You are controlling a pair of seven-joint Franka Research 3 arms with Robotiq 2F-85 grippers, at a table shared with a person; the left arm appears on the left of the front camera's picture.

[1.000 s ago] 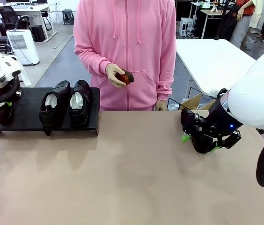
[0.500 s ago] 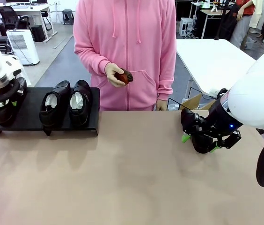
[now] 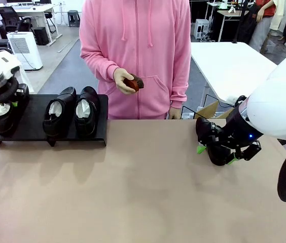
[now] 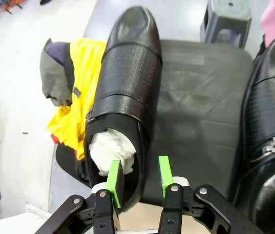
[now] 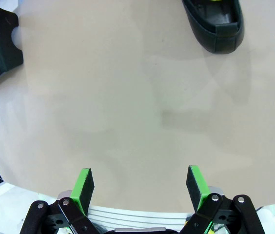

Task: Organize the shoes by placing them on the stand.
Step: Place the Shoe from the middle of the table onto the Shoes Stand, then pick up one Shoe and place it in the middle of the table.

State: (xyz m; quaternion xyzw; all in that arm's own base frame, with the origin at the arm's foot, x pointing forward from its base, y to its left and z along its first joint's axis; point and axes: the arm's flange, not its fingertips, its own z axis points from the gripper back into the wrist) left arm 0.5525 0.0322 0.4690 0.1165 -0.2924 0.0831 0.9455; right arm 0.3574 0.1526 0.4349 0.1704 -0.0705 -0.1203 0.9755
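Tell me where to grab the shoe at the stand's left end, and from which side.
Pinch the collar near the heel of the shoe on the stand, coming from above: one finger inside the opening beside the white stuffing, one outside. That rim is thin and upright, while the glossy rounded toe would likely slip.

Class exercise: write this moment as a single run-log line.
left tool: open astride heel wall of left-end shoe on stand | right tool: open over table | person's hand: holds brush

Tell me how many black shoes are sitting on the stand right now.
3: one shoe at the left end of the stand, and a pair, shoe beside shoe, toward its right end.
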